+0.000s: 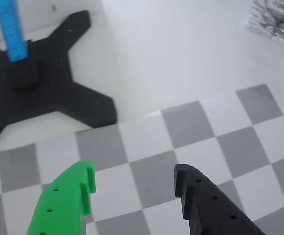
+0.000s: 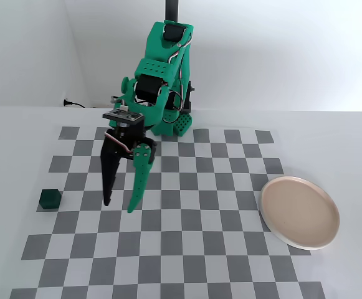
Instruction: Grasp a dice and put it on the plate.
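White surface (image 2: 355,143) with checkerboard (image 2: 187,249); dice (image 2: 49,199) near left edge, plate (image 2: 300,212) near right; end effector (image 2: 118,207) partly open, empty.

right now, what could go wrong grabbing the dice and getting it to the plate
The open gripper hangs to the right of the dice in the fixed view, and the wrist view shows no dice, so it may close on nothing. A finger coming down beside the cube could shove it away. The plate lies far across the board, so a loose grip risks a drop.
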You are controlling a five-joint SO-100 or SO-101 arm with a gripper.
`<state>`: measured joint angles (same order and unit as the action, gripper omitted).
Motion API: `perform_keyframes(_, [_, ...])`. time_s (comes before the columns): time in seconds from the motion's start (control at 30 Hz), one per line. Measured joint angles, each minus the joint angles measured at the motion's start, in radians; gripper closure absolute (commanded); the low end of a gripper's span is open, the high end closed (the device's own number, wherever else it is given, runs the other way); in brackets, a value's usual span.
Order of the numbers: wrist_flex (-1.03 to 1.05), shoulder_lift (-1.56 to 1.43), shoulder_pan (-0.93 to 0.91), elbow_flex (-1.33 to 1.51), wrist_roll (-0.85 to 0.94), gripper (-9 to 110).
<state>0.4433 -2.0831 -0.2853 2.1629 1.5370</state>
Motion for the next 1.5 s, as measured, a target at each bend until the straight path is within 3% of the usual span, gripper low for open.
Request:
perform_keyframes(0.8, [0.06,0.532,-0.503,-0.377,-0.015,89])
perform_keyframes(1.5, [0.103,0.655,-0.538,-0.377,0.087,84])
